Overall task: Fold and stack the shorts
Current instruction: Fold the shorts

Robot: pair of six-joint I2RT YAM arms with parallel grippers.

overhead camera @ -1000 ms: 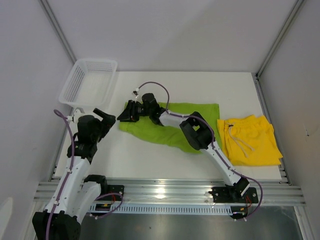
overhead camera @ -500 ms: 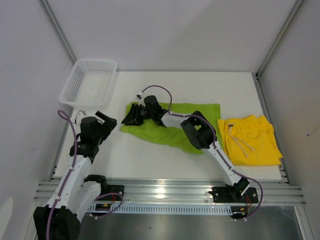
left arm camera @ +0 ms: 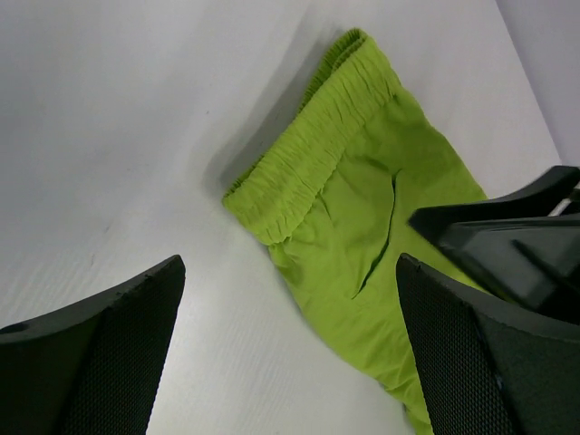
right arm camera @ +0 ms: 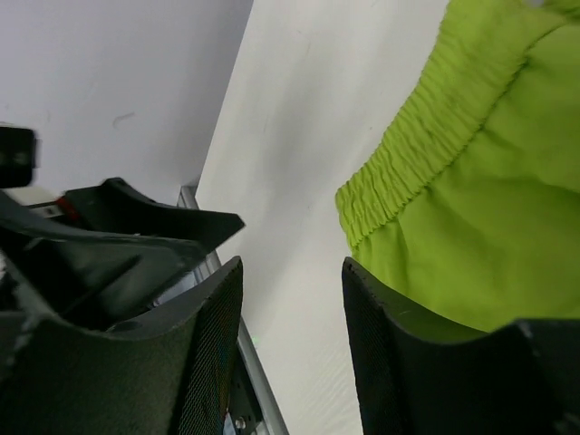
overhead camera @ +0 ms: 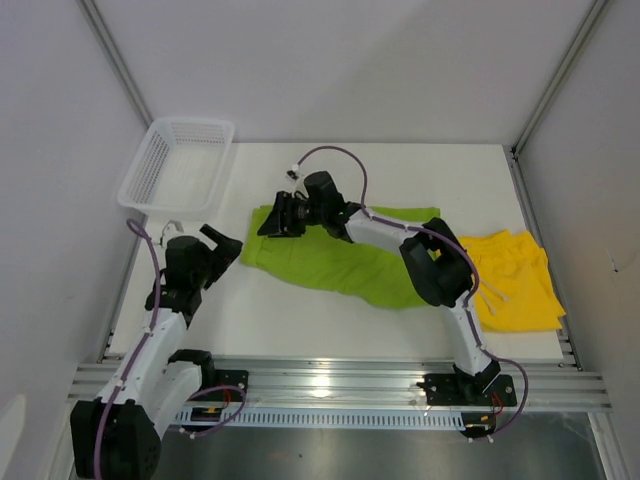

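The white bench (overhead camera: 480,180) fills the floor of a plain grey-walled enclosure, with metal rails along its near edge and up the corners. The lime green shorts (overhead camera: 340,265) lie spread flat across the middle of the bench, their gathered elastic waistband at the left end. The yellow shorts (overhead camera: 520,290) lie folded at the right side of the bench, just beside the green pair, and partly behind the right arm's elbow. The white mesh basket (overhead camera: 190,122) sits at the far left corner, well apart from both pairs.

The right arm reaches across above the green shorts, and the right claw (overhead camera: 272,222) hangs over their waistband corner. It is released, its two fingers parted, with bare bench showing between them and no fabric gripped. The left claw (overhead camera: 225,243) hovers just left of the same corner, spread wide, holding nothing. A white drawstring (overhead camera: 490,290) trails over the yellow fabric.
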